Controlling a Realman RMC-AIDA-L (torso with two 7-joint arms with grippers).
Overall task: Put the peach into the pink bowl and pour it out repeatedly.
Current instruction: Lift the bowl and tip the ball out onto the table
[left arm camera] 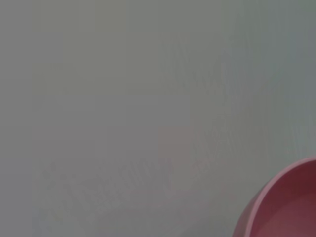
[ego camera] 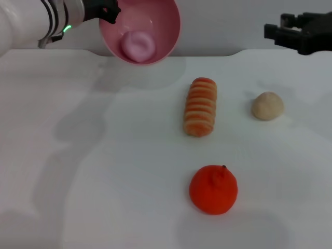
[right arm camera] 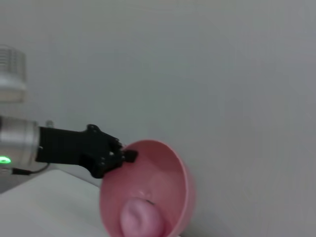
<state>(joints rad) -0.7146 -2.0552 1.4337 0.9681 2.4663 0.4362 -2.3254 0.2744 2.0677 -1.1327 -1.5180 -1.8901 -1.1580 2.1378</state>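
Note:
My left gripper [ego camera: 110, 12] is shut on the rim of the pink bowl [ego camera: 161, 23] and holds it in the air above the table's far edge, tipped steeply with its opening facing me. The pale-pink peach [ego camera: 138, 45] lies inside, against the low side of the bowl. The right wrist view shows the same: the left gripper [right arm camera: 123, 157] on the rim of the bowl [right arm camera: 175, 173], with the peach [right arm camera: 142, 219] inside. The bowl's rim [left arm camera: 286, 197] shows in the left wrist view. My right gripper [ego camera: 275, 32] hangs at the far right, away from the bowl.
On the white table [ego camera: 104, 171] lie a striped orange roll [ego camera: 200, 106] in the middle, a beige ball [ego camera: 267, 106] to its right, and a bumpy orange fruit [ego camera: 213, 190] nearer to me. A grey wall stands behind the table.

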